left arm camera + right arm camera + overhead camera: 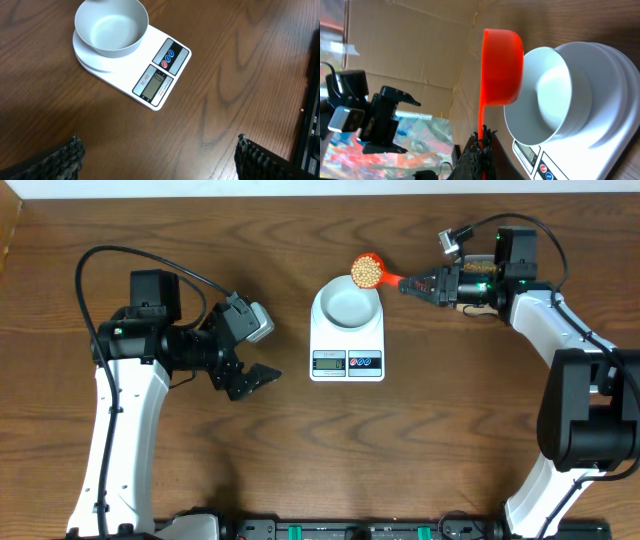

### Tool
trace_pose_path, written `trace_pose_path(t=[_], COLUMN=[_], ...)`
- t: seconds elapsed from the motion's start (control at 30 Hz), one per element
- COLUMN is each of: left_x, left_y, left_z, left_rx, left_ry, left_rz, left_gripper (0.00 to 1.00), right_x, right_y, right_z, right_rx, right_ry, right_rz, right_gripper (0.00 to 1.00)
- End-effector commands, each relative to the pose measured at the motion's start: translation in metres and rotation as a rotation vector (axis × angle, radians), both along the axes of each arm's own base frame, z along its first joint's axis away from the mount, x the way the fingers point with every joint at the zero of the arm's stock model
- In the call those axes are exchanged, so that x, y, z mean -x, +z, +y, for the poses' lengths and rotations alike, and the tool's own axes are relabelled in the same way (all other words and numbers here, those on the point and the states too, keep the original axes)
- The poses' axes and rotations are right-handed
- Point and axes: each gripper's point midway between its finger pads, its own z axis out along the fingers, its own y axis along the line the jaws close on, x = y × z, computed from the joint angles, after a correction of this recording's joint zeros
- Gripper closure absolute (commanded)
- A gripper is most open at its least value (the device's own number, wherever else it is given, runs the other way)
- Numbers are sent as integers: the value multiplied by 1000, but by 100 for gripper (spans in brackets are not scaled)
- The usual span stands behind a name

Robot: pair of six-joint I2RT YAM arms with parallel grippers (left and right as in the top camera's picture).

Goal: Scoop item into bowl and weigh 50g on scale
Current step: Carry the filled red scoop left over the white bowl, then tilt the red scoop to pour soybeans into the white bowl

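Wooden table (450, 430), right hand (408, 282) pinching orange scoop (392, 279) of beans (366, 272) at bowl (345, 305) rim, left hand (255, 380) spread beside scale (346, 362)

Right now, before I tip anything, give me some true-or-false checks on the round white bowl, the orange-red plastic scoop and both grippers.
1. The round white bowl sits on the flat white digital scale. True.
2. The bowl holds small tan beans. False: it is empty, and the beans are in the orange-red plastic scoop.
3. The right gripper is shut on the scoop's handle, with the scoop at the bowl's far rim. True.
4. The left gripper is shut on the bowl. False: it is open, left of the scale, and holds nothing.
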Motion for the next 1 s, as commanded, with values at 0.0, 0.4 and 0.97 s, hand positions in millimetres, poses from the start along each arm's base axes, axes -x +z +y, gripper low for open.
trace_pose_path(t=[0.0, 0.4, 0.97], left_x=[-2, -2, -2], left_y=[7, 7, 7], left_z=[0, 0, 0], left_rx=[10, 10, 10], left_ry=[-3, -3, -3], left_rz=[-19, -19, -19], left_gripper=[2, 2, 2], right_x=[3, 5, 9], right_y=[-2, -5, -21], right_z=[5, 10, 15], right_rx=[7, 30, 129], right_ry=[30, 59, 94], right_rz=[-67, -164, -318], right_gripper=[99, 99, 99])
